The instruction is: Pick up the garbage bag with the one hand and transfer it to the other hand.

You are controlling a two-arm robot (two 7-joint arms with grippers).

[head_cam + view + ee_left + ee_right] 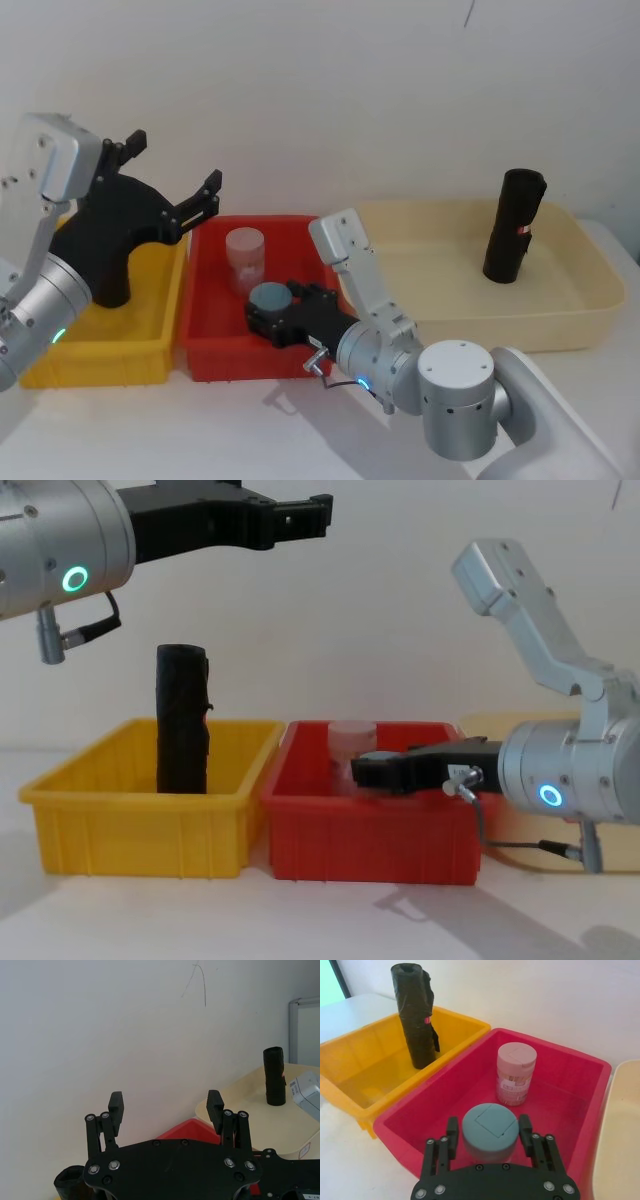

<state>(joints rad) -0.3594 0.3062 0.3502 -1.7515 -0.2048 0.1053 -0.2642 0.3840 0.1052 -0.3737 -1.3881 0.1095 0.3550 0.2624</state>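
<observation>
Low centre of the head view, right gripper (272, 305) is closing on a jar (270, 296) in the red bin (290, 222). Upper left, left gripper (175, 162) raised, spread, empty. Far right, bag (513, 225) upright in cream tray (590, 290). Pickup under way; next move likely needs a long reach across.

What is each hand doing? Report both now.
Left hand: open, empty, raised above the yellow bin.
Right hand: fingers on either side of the blue-grey capped jar in the red bin; grip cannot be told.
</observation>
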